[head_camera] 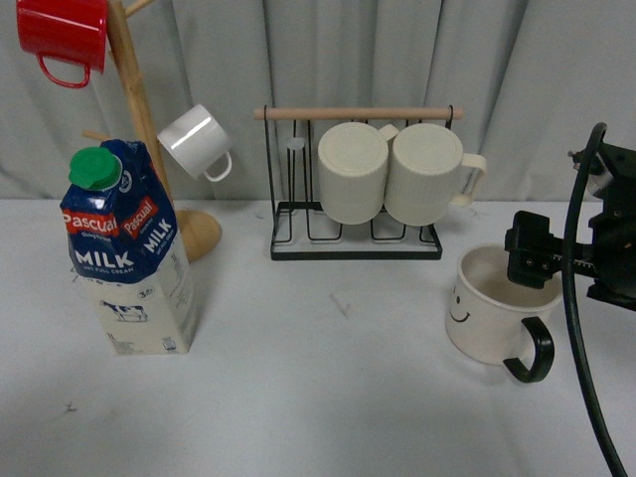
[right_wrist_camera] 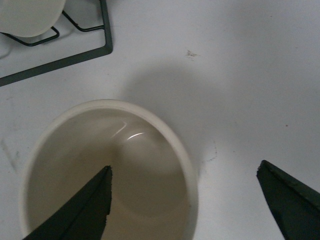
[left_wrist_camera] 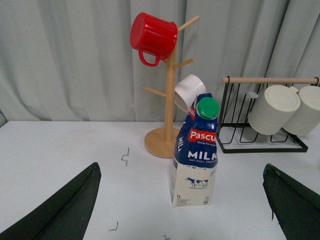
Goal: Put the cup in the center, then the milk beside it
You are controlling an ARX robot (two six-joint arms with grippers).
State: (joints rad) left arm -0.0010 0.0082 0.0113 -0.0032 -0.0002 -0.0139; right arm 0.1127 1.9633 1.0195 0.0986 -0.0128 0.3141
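right jaws (right_wrist_camera: 184, 170): one pair, black, released; one finger inside the cup's mouth, the other outside its wall, neither seen to press on it. left jaws (left_wrist_camera: 181, 167): one pair, black, spread wide and empty, well apart from the milk.

surface (head_camera: 298, 397): pale grey, matt, with a few small black marks.

cup (head_camera: 487, 318): one. wide, smooth, glossy cream body, black c-shaped handle, small black smiley. stands upright, mouth up, close to the right edge of the surface, about midway between the near and far edges. handle points toward the near right corner; smiley faces the left edge.

milk (head_camera: 129, 268): one. tall carton, blue top, cream base, round green cap. upright, long axis vertical, by the left edge; printed front toward the near edge.

wire rack (head_camera: 358, 255): one, black metal with a wooden bar, near the far edge, holding two ribbed cream mugs (head_camera: 353, 171) on their sides.

wooden mug tree (head_camera: 134, 89): one, at the far left corner, carrying one red mug (head_camera: 62, 35) and one small white mug (head_camera: 194, 141).

pleated grey curtain (head_camera: 556, 70) behind.
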